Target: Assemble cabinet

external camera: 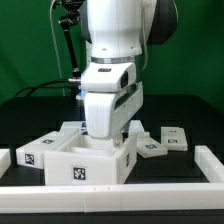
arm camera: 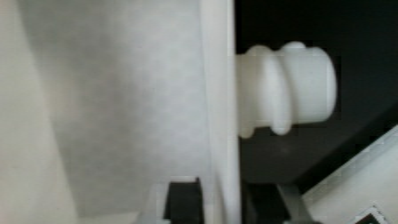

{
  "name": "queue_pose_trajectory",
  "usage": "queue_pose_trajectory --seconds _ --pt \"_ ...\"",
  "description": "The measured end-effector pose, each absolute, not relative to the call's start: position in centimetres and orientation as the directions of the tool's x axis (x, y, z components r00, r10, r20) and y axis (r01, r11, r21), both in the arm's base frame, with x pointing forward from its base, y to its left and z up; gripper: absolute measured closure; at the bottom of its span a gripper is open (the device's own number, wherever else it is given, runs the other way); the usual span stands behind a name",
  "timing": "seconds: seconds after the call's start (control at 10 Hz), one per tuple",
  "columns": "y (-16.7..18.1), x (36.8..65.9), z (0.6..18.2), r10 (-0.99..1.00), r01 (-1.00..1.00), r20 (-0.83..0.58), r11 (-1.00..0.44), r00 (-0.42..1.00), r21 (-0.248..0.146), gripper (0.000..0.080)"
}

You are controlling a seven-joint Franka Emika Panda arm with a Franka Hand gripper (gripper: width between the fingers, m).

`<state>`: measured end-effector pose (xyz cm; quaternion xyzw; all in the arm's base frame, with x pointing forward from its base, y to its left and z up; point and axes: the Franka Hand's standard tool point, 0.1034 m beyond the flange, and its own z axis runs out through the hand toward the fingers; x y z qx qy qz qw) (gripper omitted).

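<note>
Item under inspection: the cabinet (external camera: 80, 160). I see its main body as a white open-topped box bearing black-and-white square tags on the faces turned to the camera. It sits low in the centre of the exterior view on the black table (external camera: 30, 112), just behind the white border rail (external camera: 110, 196) that runs across the front.

Two loose panels, one (external camera: 152, 148) and another (external camera: 176, 138), lie flat on the table towards the exterior view's right of the body. Each carries tags. The nearer one is just beside the body and the farther one lies close behind it.

The gripper (external camera: 100, 132) is lowered straight down into the open top of the body, with the arm upright above it. The cabinet's walls hide the fingertips in the exterior view.

The wrist view is filled by a white panel face (arm camera: 107, 100) seen at very close range, its thin edge running the length of the picture. A rounded white knob (arm camera: 285, 88) stands out from that edge against a dark background.

Finger state: partly open; whether they are moving I cannot tell. The wrist picture is too close and blurred to show whether they clamp the panel or stand apart from it.
</note>
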<state>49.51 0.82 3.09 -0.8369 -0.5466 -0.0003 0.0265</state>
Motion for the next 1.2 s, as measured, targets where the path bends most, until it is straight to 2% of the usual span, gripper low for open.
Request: queue_pose_trajectory --seconds 0.1,0.6,1.0,1.2 --pt "0.8 49.5 3.1 0.915 0.915 0.030 -0.401 0.402 -0.043 0.0766" --pt "0.8 49.5 3.1 0.915 0.915 0.030 -0.401 0.403 -0.043 0.0766" --pt "2.2 49.8 3.4 0.969 0.969 0.020 -0.245 0.246 -0.037 0.0765" --pt "2.2 49.7 3.3 0.972 0.972 0.018 -0.233 0.234 -0.038 0.0765"
